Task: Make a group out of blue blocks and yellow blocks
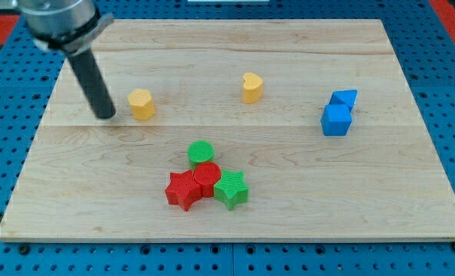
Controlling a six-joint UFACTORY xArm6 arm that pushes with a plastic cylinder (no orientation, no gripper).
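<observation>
My tip (106,116) rests on the board at the view's left, a short way left of a yellow hexagonal block (141,103), not touching it. A yellow heart-shaped block (251,87) stands near the middle top. At the view's right a blue cube (335,119) touches a smaller blue wedge-like block (344,97) just above it. The two yellow blocks are apart from each other and far from the blue pair.
A cluster sits below the middle: a green cylinder (201,152), a red cylinder (207,178), a red star (183,190) and a green star (231,188), touching one another. The wooden board (411,199) lies on a blue pegboard.
</observation>
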